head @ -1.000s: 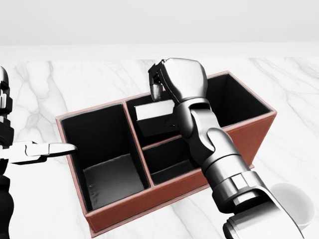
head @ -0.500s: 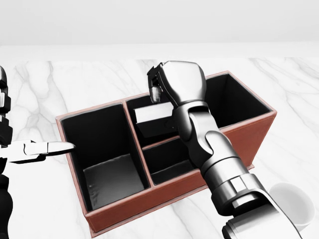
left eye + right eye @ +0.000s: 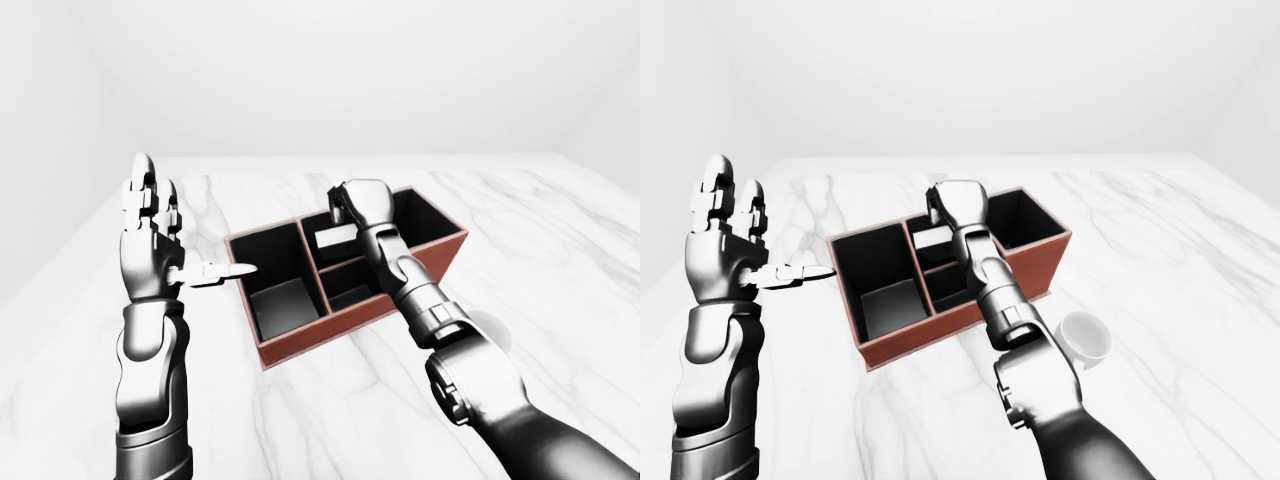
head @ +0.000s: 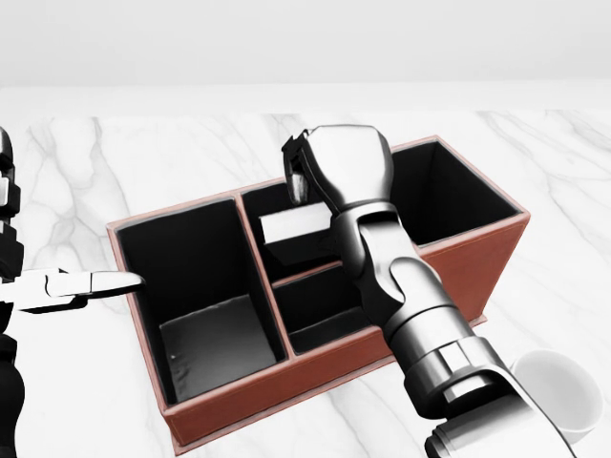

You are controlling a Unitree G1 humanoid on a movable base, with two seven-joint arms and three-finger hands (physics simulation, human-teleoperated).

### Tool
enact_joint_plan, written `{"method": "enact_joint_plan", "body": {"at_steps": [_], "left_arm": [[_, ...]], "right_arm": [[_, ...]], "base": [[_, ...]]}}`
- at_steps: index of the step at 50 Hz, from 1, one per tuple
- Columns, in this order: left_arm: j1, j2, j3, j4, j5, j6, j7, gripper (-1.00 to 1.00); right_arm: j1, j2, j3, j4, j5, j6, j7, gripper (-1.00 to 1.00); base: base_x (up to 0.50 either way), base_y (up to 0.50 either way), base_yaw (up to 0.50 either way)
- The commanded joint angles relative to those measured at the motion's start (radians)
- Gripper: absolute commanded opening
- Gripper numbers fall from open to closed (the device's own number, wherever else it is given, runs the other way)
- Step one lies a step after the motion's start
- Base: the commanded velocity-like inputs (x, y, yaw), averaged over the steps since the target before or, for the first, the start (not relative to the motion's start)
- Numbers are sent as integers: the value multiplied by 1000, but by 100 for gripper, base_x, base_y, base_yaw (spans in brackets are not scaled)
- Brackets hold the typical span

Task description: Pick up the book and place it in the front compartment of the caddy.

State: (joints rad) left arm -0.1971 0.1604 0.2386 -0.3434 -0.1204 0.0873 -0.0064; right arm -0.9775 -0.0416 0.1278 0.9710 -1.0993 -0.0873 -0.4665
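Two hands show. The right hand (image 4: 336, 172) hangs over the caddy (image 4: 315, 363), fingers holding the book (image 4: 296, 229), which is being lowered into a middle compartment. The left hand (image 3: 150, 245) is raised, fingers spread. Rust walls, black lining, marble table (image 4: 143, 153); a white cup (image 3: 1085, 338), half hidden, lower right.
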Motion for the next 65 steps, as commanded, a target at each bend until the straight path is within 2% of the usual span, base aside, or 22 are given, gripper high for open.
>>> {"method": "enact_joint_plan", "body": {"at_steps": [1, 27, 28, 29, 30, 59, 63, 65], "left_arm": [[1, -1, -1, 1, 1, 0, 0, 100], [-2, 1, -1, 6, 2, 0, 2, 100], [-3, 2, 1, 0, 1, 0, 2, 100], [-3, 2, 1, 0, 0, 0, 2, 100], [-3, 2, 1, 5, 1, 0, 2, 100], [0, -3, -5, 13, 11, 0, 2, 100], [-1, -1, -4, 11, 10, 0, 2, 100], [0, -1, -4, 7, 10, 0, 1, 100]], "right_arm": [[-5, 3, -15, -17, -22, 0, -26, -100], [-2, 6, -10, 7, -37, 0, -50, -100], [-1, 6, -9, 0, -41, 0, -56, -87], [0, 6, -11, -1, -39, 0, -51, -54], [-4, 6, -10, 5, -41, 0, -53, 100], [34, 6, -9, -16, -58, 0, -57, 100], [55, -1, -17, -53, -41, 0, -37, 100], [64, 0, -29, -94, -9, 0, 8, 100]], "base": [[0, 0, 0], [0, 0, 0], [0, 0, 0], [0, 0, 0], [0, 0, 0], [0, 0, 0], [0, 0, 0], [0, 0, 0]]}}
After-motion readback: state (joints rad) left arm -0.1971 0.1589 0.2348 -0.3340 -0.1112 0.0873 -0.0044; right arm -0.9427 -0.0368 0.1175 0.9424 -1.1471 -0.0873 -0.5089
